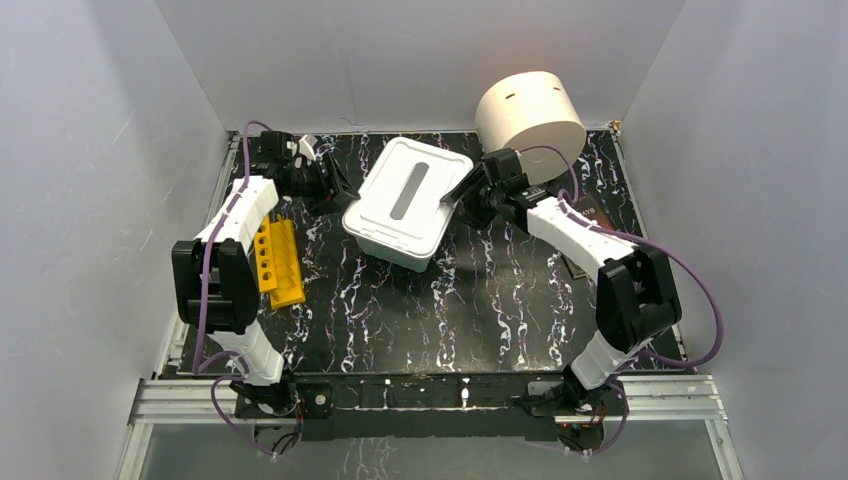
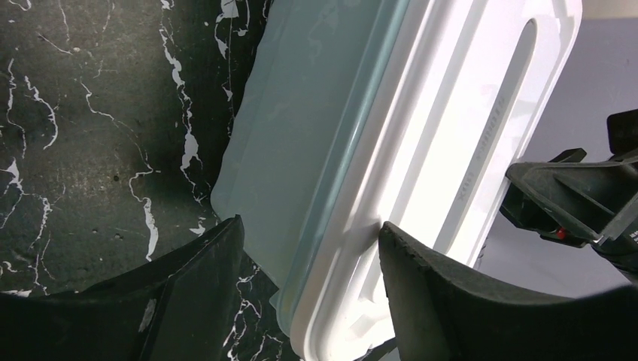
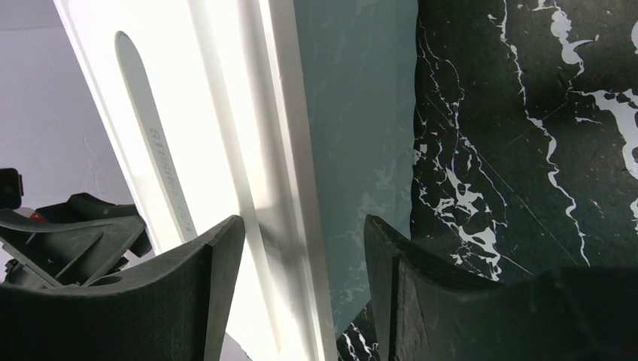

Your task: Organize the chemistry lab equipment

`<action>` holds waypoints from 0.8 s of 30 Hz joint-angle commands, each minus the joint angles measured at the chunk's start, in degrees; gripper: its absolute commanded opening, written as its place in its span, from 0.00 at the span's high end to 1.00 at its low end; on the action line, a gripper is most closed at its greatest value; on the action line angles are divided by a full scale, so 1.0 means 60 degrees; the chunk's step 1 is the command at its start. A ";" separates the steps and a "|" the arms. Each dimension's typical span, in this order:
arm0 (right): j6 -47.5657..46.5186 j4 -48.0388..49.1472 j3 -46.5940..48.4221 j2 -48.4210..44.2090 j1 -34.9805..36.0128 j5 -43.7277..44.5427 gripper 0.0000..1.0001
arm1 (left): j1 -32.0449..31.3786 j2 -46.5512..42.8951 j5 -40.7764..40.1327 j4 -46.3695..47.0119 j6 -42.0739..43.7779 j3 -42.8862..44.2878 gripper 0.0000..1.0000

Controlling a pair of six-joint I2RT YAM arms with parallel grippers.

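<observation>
A white lidded plastic box (image 1: 405,200) sits mid-table, its lid on. My left gripper (image 1: 337,190) is at the box's left edge. In the left wrist view my left gripper (image 2: 310,226) is open, one finger beside the translucent wall and one over the lid (image 2: 451,113), the rim between them. My right gripper (image 1: 462,197) is at the box's right edge. In the right wrist view my right gripper (image 3: 305,222) is also open astride the rim, over the lid (image 3: 188,113). No tube, beaker, funnel, tubing, packet or brush shows; all are hidden or out of view.
A yellow rack (image 1: 277,262) with holes lies by the left arm. A big cream cylinder (image 1: 528,112) lies at the back right. A dark flat object (image 1: 578,265) lies partly under the right arm. Grey walls close in on three sides.
</observation>
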 commanded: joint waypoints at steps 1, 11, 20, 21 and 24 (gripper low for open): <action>-0.0428 -0.0216 0.0375 0.0274 0.0036 0.0080 0.33 | -0.0039 0.0100 -0.0460 -0.0481 0.0283 0.0226 0.37; -0.1569 -0.1053 0.1242 0.1069 0.0103 0.0242 0.35 | -0.0041 0.0229 -0.1180 -0.0612 0.0110 0.0012 0.44; -0.1541 -0.1686 0.1098 0.1146 0.0167 0.1097 0.54 | -0.0059 0.0366 -0.1118 -0.0709 0.0209 0.0283 0.39; -0.1885 -0.1424 0.1054 0.1182 0.0160 0.0907 0.63 | -0.0061 0.0375 -0.1121 -0.0703 0.0238 0.0325 0.37; -0.1976 -0.1414 0.1142 0.1354 0.0142 0.0399 0.66 | -0.0113 0.0540 -0.1042 -0.0713 0.0300 0.0486 0.35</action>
